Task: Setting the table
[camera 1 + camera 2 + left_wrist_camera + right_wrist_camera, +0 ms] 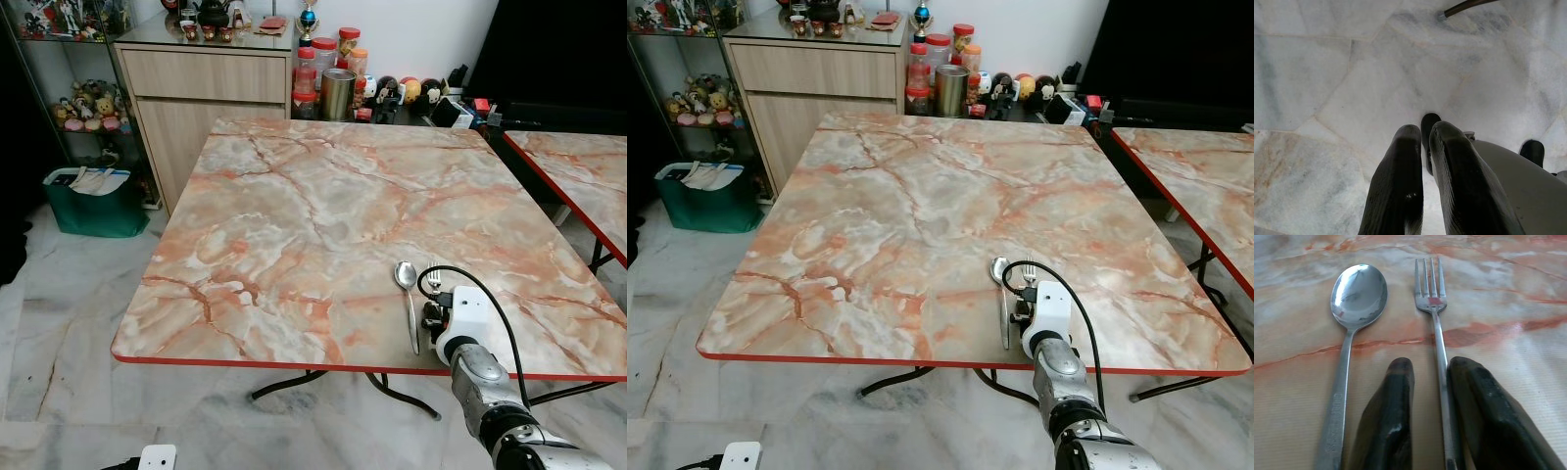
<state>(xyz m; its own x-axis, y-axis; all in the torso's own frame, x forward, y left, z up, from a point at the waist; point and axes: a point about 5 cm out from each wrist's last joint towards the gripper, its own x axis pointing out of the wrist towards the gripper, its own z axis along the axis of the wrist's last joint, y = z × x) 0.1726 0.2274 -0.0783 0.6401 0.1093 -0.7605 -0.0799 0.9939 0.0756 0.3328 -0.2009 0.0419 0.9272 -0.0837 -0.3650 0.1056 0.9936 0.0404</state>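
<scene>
A marble-patterned table with a red rim stands before me. A silver spoon and a silver fork lie side by side near its front right edge, heads pointing away from me. My right gripper hovers low over the fork's handle, and its two black fingers stand a little apart on either side of the handle. The fork lies flat on the tabletop. The spoon is just left of the gripper. My left gripper hangs idle over the floor with its fingers together.
A second marble table stands close on the right. Behind are a wooden cabinet, jars and tins, and small figurines. A green bin sits on the floor at the left. The folding table's legs show below.
</scene>
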